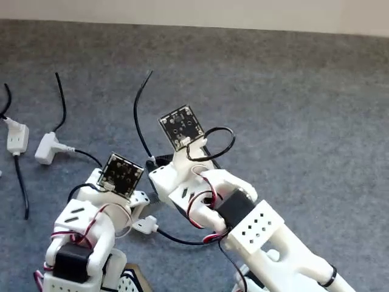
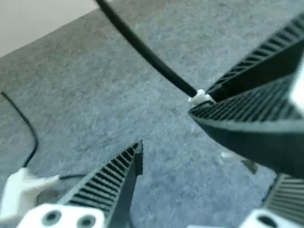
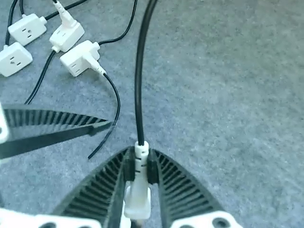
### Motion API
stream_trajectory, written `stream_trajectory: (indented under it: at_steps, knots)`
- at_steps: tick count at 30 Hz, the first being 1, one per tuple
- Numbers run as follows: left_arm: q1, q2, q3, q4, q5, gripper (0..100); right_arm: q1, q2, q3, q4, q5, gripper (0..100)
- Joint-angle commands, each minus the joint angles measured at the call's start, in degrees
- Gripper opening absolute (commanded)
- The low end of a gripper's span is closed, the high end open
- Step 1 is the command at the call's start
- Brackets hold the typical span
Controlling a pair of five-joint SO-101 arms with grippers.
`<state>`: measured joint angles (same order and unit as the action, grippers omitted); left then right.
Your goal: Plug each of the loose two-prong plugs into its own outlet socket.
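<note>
The right end effector [image 3: 139, 154] is squeezed tight on a white plug [image 3: 137, 190]. The plug is small and long, and its black cord [image 3: 138, 71] comes straight out from between the fingers. In the high view this end effector [image 1: 159, 163] sits in the middle of the frame, and the cord [image 1: 135, 115] curves up from it toward the top. The left end effector [image 2: 204, 175] is just beside it, with its fingers [image 2: 111, 183] wide apart and nothing in them. An outlet block [image 1: 146, 225], also white, lies loose on the grey table [image 1: 304, 121] in the lower middle of the high view, between the two arms. Its thin cord [image 1: 180, 239] goes off under the right arm. White outlet blocks [image 1: 17, 139] lie at the left edge of the high view, well apart from the held plug. The left arm [image 1: 91, 219] sits between the held plug and those blocks. Grey table spreads wide over the right half and the top of the high view, up to a pale strip [image 1: 194, 9] along the top edge
</note>
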<state>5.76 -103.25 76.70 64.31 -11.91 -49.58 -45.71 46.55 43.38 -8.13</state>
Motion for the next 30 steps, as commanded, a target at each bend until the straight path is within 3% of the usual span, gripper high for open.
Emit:
stream_trajectory:
  at_steps: [1, 11, 20, 26, 30]
  knots:
    - [-4.7, -0.6, 2.1, -4.5, -0.8, 40, -0.5, -2.0, -0.7, 2.0, -0.3, 0.5]
    - [-6.6, -0.6, 2.3, -4.7, -0.9, 40, 2.4, -2.4, -0.9, 10.8, 5.8, 0.5]
    - [-6.7, -0.6, 3.5, -6.0, -1.0, 40, 3.6, -2.4, -5.8, 25.5, 12.5, 0.5]
    - [-6.7, -0.6, 3.1, -5.9, -1.0, 40, 4.6, -2.4, -6.4, 26.0, 13.3, 0.5]
    - [-5.5, -0.6, 0.7, -1.8, -0.7, 40, 9.0, -1.9, -6.0, 18.1, 9.1, 0.5]
